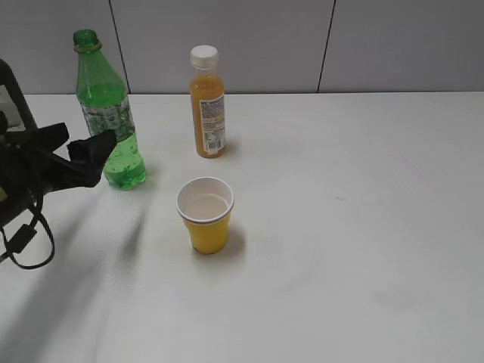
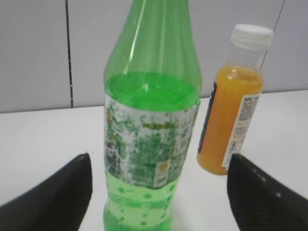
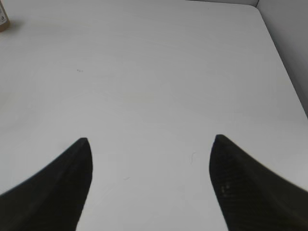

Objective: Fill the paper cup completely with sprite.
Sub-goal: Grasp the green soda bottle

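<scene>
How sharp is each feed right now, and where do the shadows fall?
Exterior view: sharp, soft shadows beside the paper cup and under the left gripper. Left wrist view: slightly soft, sprite bottle label blurred. Right wrist view: even light, right gripper fingertips dark, detail lost.

— Where's the cup [image 1: 206,214]?
— On the table [image 1: 363,227], near the middle, toward the front.
— And the bottles?
— Sprite [image 1: 108,113] stands behind it to the left; juice [image 1: 207,102] stands behind the cup, right of the sprite, a bit farther back.
— The left gripper [image 1: 97,155]?
— Just left of the sprite, its fingers [image 2: 53,197] either side of the bottle, apart from it.
— The right gripper [image 3: 149,159]?
— Over bare table, well apart from everything.
</scene>
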